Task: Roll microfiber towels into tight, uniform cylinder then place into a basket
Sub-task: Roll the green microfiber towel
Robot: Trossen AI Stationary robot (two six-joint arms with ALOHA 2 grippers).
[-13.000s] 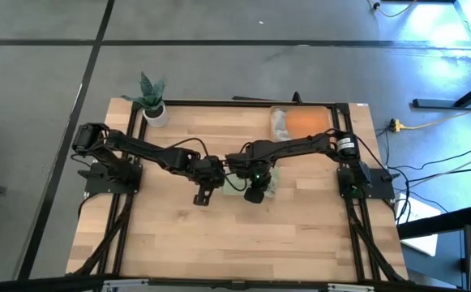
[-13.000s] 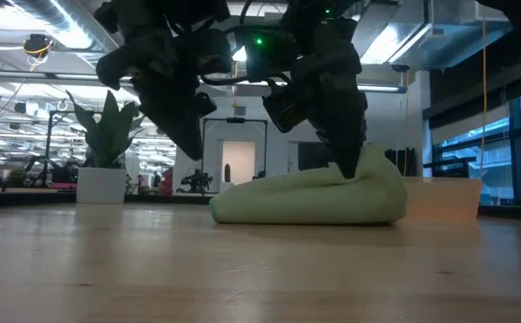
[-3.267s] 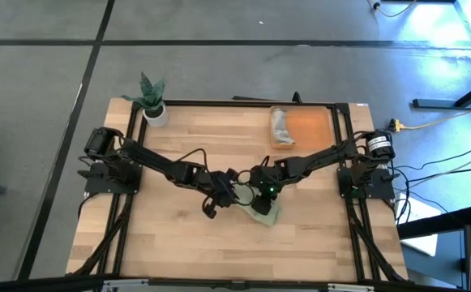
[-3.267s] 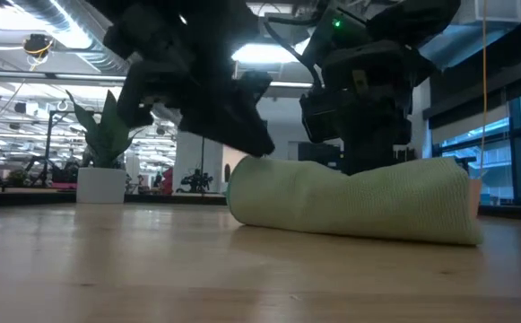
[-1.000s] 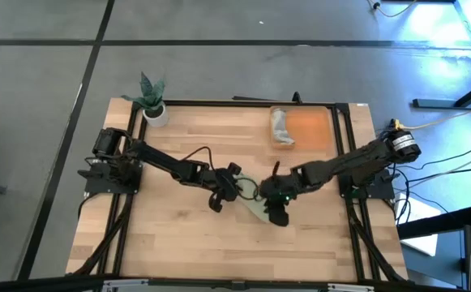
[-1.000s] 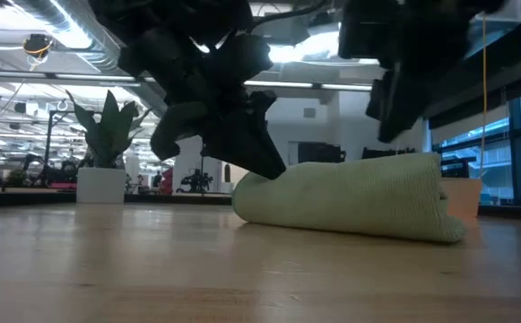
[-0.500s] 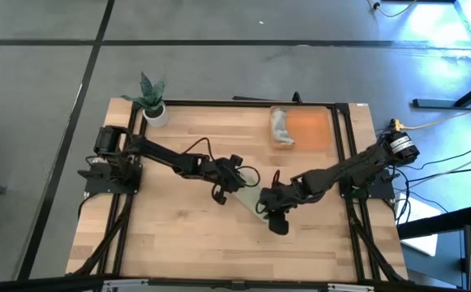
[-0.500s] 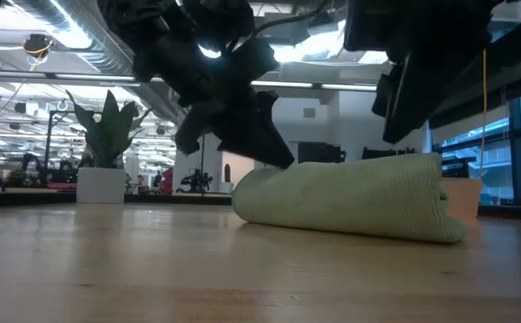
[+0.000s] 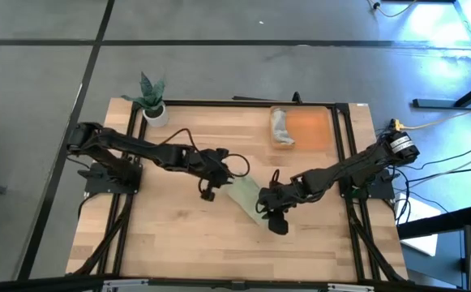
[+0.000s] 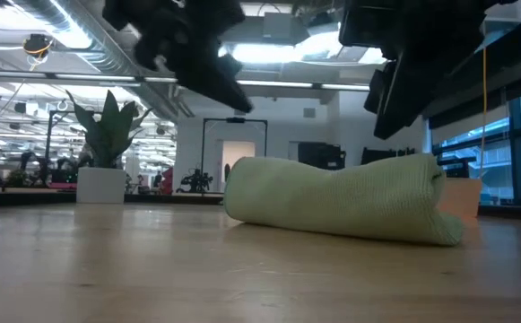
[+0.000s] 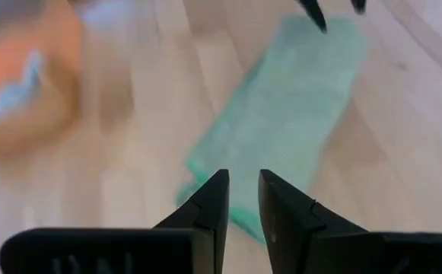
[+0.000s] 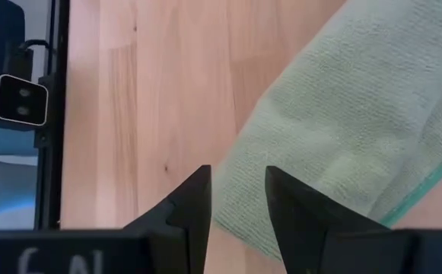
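Green towel [image 9: 245,197], rolled, lies diagonal at table [image 9: 170,243] centre, nothing gripping it. Left gripper [image 9: 207,193] just up-left of its end, raised, jaws a narrow gap, empty. Right gripper [image 9: 277,225] at its lower-right end, jaws slightly apart, empty; contact w/ towel hard to tell. Basket [image 9: 308,128] upper right, grey towel [image 9: 280,126] inside, left edge.

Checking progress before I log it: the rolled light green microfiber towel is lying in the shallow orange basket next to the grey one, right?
Not quite. The rolled light green microfiber towel lies on the bare wooden table between the two grippers, not in the shallow orange basket. Only the grey towel is in the basket, as the high view shows.
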